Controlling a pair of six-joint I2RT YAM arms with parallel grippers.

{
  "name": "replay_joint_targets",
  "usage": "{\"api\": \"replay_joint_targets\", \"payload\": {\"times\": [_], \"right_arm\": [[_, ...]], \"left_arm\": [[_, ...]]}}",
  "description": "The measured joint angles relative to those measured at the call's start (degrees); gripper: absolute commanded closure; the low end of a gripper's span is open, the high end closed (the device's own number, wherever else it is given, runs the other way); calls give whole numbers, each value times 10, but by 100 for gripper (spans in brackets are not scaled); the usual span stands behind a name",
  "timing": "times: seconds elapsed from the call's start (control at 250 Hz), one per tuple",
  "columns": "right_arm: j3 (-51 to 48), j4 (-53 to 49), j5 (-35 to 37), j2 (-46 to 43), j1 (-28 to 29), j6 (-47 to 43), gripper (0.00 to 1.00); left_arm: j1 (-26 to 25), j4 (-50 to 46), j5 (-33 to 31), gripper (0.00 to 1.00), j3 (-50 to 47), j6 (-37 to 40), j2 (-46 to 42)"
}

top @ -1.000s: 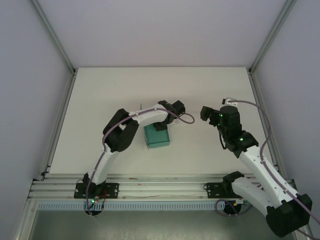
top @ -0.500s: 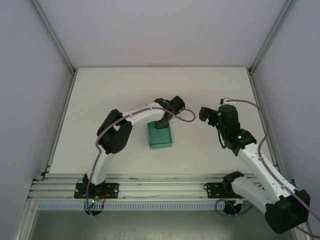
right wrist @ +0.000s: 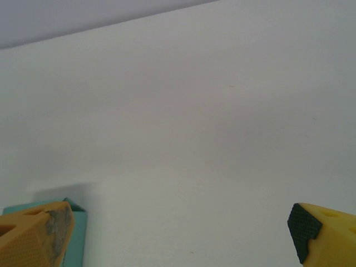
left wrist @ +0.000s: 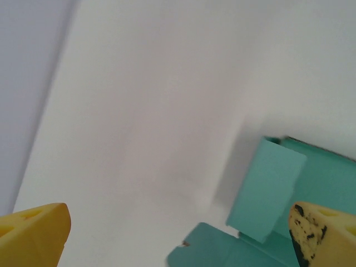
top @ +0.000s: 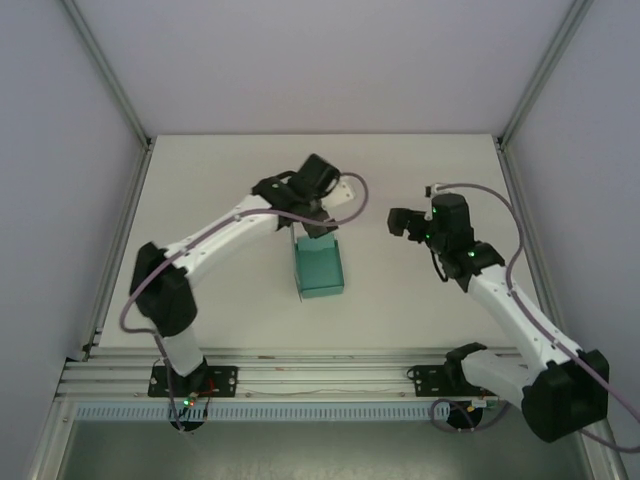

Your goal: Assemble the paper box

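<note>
Teal-green card box (top: 320,270), long axis near-far, sitting just near of wide-open, empty left end effector (top: 305,215); right end effector (top: 398,222), open and empty too, farther off.

right gripper (right wrist: 179,240): jaws spread wide; two yellow fingers (right wrist: 33,239) at the lower corners; one pad worn and grey, the other black and knurled
table (right wrist: 194,139): white, matte; shows between the fingers and stretches away beyond them
paper box (right wrist: 79,239): teal card; one corner just behind the worn-pad finger, on its inner side; contact with that finger cannot be told
wall (right wrist: 67,16): pale lilac; far beyond the fingertips, past the table's edge
</note>
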Motion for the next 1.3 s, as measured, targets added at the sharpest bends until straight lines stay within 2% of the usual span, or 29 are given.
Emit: {"api": "replay_joint_targets", "payload": {"times": [0.156,0.224,0.336,0.528,0.584,0.672,0.927,1.039,1.115,1.239,1.299], "right_arm": [[92,7,-122,129,0,-73,13],[155,5,-190,205,0,-110,20],[292,-41,-286,349,10,-210,22],[513,-220,-328,556,57,-426,24],[563,-276,-332,604,74,-471,28],[633,-349,-336,667,95,-527,28],[708,-476,-338,729,115,-617,31],[708,-487,-331,732,119,-624,43],[708,-478,-318,733,124,-613,46],[708,-462,-300,737,137,-602,58],[708,-459,-296,738,142,-594,60]], "left_arm": [[29,91,-5,0,-87,-87,-106],[41,125,-14,0,-130,-146,-145],[81,158,-22,0,-216,-268,-202],[186,161,-36,0,-355,-434,-256],[211,160,-35,0,-388,-467,-269],[235,156,-35,0,-424,-505,-294],[241,166,-31,0,-458,-542,-336],[241,167,-31,0,-459,-546,-332],[241,167,-31,0,-459,-547,-326],[241,167,-31,0,-459,-548,-313],[241,167,-31,0,-459,-548,-309]]}}
